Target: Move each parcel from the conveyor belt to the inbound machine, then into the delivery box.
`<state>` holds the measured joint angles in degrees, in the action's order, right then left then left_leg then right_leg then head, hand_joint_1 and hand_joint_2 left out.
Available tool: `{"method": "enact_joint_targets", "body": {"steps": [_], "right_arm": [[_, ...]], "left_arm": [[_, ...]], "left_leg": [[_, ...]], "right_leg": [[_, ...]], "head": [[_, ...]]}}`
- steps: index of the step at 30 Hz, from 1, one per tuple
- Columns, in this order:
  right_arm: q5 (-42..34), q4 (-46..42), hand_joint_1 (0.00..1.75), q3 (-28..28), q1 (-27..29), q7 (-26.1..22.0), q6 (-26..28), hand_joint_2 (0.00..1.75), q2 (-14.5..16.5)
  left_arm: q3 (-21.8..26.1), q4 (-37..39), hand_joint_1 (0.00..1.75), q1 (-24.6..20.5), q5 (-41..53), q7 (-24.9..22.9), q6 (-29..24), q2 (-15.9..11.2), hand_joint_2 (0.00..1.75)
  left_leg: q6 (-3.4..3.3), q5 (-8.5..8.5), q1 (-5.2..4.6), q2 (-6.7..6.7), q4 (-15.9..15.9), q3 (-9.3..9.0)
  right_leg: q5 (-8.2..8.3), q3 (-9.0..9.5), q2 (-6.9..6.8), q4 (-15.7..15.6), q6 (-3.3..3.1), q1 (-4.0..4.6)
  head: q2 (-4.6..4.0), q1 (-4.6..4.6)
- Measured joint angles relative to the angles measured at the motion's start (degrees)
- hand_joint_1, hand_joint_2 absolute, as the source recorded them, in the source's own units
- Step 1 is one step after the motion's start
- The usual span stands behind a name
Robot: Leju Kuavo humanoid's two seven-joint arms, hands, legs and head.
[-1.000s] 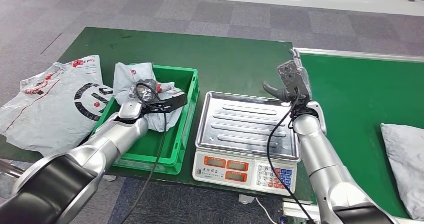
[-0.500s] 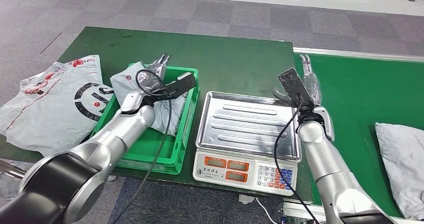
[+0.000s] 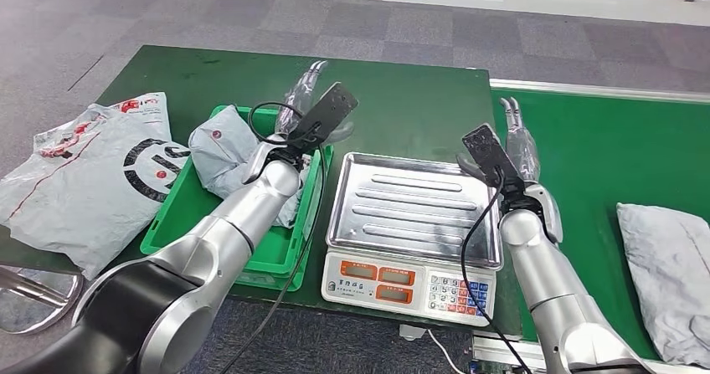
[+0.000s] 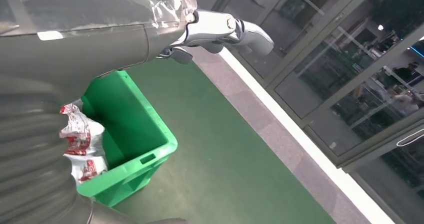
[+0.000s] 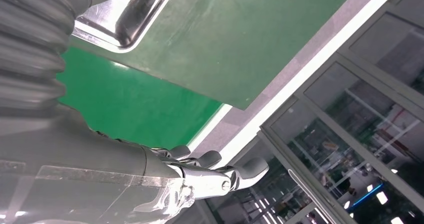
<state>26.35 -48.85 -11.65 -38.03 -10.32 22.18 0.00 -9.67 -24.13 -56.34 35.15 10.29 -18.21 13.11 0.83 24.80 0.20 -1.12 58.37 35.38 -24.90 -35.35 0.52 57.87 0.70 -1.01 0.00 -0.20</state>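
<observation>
A grey parcel (image 3: 219, 146) with red print lies crumpled in the green delivery box (image 3: 237, 262). My left hand (image 3: 311, 95) hangs above the box's far right corner, fingers stretched out and holding nothing. The left wrist view has those fingers (image 4: 220, 27) over the box (image 4: 146, 144) and the parcel (image 4: 80, 145) inside it. The scale's steel tray (image 3: 409, 200) is bare. At the tray's right edge my right hand (image 3: 517, 142) stands upright, fingers straight and holding nothing; it is also in the right wrist view (image 5: 201, 177). Another grey parcel (image 3: 670, 261) lies on the bright green conveyor belt (image 3: 599, 152).
Large grey printed bags (image 3: 88, 169) sprawl over the table's left end, beside the box. The scale's keypad and displays (image 3: 410, 280) face the near edge. Dark green tabletop (image 3: 393, 98) stretches behind the box and scale.
My left hand has risen out of the box and moved right, leaving the parcel inside. The parcel on the belt has crept left. My right hand has barely shifted.
</observation>
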Motion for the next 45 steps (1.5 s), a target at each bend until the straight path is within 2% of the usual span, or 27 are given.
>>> {"method": "enact_joint_targets", "body": {"steps": [4,7,9,13,16,18,22,27,32,39,45], "right_arm": [[0.0,0.0,0.00,0.0,0.0,0.0,0.0,1.75,0.0],[0.1,0.2,0.00,0.1,-0.1,-0.5,0.0,1.75,0.0],[0.3,0.4,0.00,0.2,0.0,-1.4,0.2,1.75,-0.1],[1.9,0.3,0.00,0.3,1.5,-3.1,1.5,1.75,-0.3],[4.6,0.1,0.00,0.4,2.9,-2.2,3.2,1.75,-0.7],[6.8,0.2,0.00,0.6,3.4,-1.7,5.1,1.75,-1.3],[13.5,0.8,0.00,1.4,4.5,0.1,11.1,1.75,-2.7],[25.0,1.5,0.00,3.5,7.5,3.5,17.2,1.75,-5.7],[37.0,-0.3,0.00,10.3,13.2,3.8,17.8,1.75,-7.0],[43.3,-0.6,0.00,15.8,14.6,6.4,17.8,1.75,-7.3],[46.3,3.4,0.00,18.2,14.4,10.1,17.8,1.75,-9.2]], "left_arm": [[0.8,-0.1,0.00,0.0,-0.6,0.4,0.4,0.4,1.75],[2.0,-0.2,0.00,0.0,-4.6,3.0,2.8,1.0,1.75],[3.5,-0.3,0.00,0.2,-10.3,6.3,6.5,1.7,1.75],[6.3,-0.7,0.00,2.0,-22.1,12.0,17.2,3.2,1.75],[6.6,-0.9,0.00,4.3,-26.3,12.6,22.4,4.3,1.75],[6.6,-0.9,0.00,5.6,-27.6,12.1,23.6,5.2,1.75],[5.5,-0.5,0.00,7.4,-30.8,11.0,23.8,6.1,1.75],[1.2,0.1,0.00,8.3,-34.8,11.1,21.9,6.1,1.75],[-2.7,0.5,0.00,8.7,-35.8,12.3,19.7,6.1,1.75],[-4.7,0.7,0.00,9.0,-36.5,13.3,19.3,6.0,1.75],[-5.1,0.7,0.00,9.2,-37.9,14.4,18.6,6.0,1.75]], "left_leg": [[0.00,0.00,0.00,0.00,0.0,0.01],[0.00,0.00,-0.01,-0.01,0.0,0.01],[-0.01,0.01,-0.02,-0.04,0.0,0.02],[-0.02,0.04,-0.03,-0.03,0.0,0.02],[-0.01,0.05,-0.04,-0.04,0.0,0.03],[-0.02,0.05,-0.04,-0.04,0.0,0.03],[-0.01,0.06,-0.04,0.00,0.0,0.03],[-0.02,0.07,-0.04,-0.05,0.0,0.03],[-0.05,0.13,-0.04,-0.07,0.0,0.08],[-0.06,0.13,-0.04,0.01,0.0,0.07],[-0.07,0.12,-0.04,-0.03,0.0,0.08]], "right_leg": [[0.00,0.00,0.00,0.0,0.00,-0.01],[0.00,0.00,0.00,0.0,0.00,-0.02],[-0.01,0.01,-0.03,0.0,0.01,-0.03],[-0.01,0.02,-0.02,0.0,0.01,-0.04],[-0.02,0.00,-0.02,0.0,0.02,-0.04],[-0.02,-0.01,-0.03,0.0,0.02,-0.04],[-0.02,-0.04,0.00,0.0,0.02,-0.04],[-0.02,-0.03,-0.04,0.0,0.02,-0.04],[-0.03,-0.04,-0.09,0.0,0.02,-0.04],[-0.03,-0.06,-0.06,0.0,0.02,-0.04],[-0.03,-0.04,-0.07,0.0,0.02,-0.04]], "head": [[0.00,0.00],[0.00,0.00],[0.00,0.00],[0.00,0.00],[0.00,0.00],[0.00,0.00],[0.00,0.00],[0.00,0.00],[0.00,0.00],[0.00,0.00],[0.00,0.00]]}}
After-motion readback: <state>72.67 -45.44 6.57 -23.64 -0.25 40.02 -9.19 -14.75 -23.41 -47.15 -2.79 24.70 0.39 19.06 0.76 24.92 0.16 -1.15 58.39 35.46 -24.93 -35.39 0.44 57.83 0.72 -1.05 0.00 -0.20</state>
